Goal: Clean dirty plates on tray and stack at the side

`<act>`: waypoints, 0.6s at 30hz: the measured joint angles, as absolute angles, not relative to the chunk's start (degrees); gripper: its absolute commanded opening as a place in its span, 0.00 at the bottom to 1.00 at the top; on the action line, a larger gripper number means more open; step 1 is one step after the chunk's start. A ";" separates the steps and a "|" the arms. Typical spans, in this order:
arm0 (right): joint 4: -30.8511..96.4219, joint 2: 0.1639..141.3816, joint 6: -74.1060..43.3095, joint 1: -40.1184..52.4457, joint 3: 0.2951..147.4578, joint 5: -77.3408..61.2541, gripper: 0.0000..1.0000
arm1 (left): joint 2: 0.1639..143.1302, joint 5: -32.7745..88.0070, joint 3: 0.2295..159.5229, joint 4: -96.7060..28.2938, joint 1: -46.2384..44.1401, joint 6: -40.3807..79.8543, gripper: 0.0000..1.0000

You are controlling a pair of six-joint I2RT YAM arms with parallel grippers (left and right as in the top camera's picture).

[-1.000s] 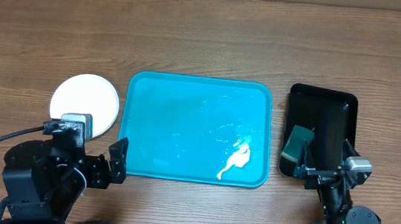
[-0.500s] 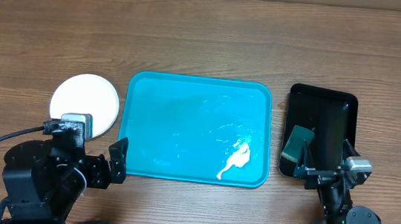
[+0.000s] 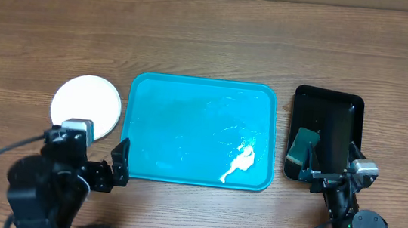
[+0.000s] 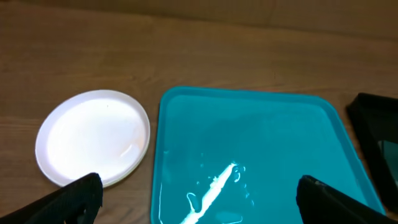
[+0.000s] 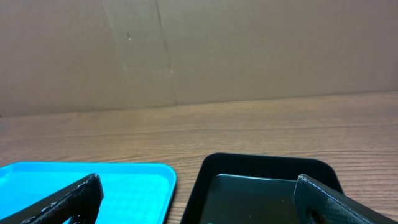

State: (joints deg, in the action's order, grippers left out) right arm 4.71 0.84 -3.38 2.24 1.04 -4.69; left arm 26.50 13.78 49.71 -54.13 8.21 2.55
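bg: brown wood-grain table | cardboard wall behind | even light

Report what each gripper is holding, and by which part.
Nothing is held. The left gripper and the right gripper both stand open with nothing between their fingers.

We've got a turquoise-blue tray with a white glare streak, a plain white plate, a glossy black tray with something dark green in it, and our counter is warm brown wood grain all over
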 measured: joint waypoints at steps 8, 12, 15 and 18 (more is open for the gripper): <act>4.67 0.84 -3.36 2.24 1.04 -4.73 1.00 | 11.27 14.87 26.44 -36.21 8.21 3.20 1.00; 4.71 0.84 -3.38 2.26 1.04 -4.71 1.00 | 4.71 15.42 16.51 -27.40 8.21 6.26 1.00; 4.71 0.84 -3.38 2.24 1.04 -4.71 1.00 | 1.43 15.68 10.24 -18.46 7.33 8.23 1.00; 4.69 0.84 -3.36 2.24 1.04 -4.71 1.00 | 1.13 15.35 6.96 -10.37 6.04 9.10 1.00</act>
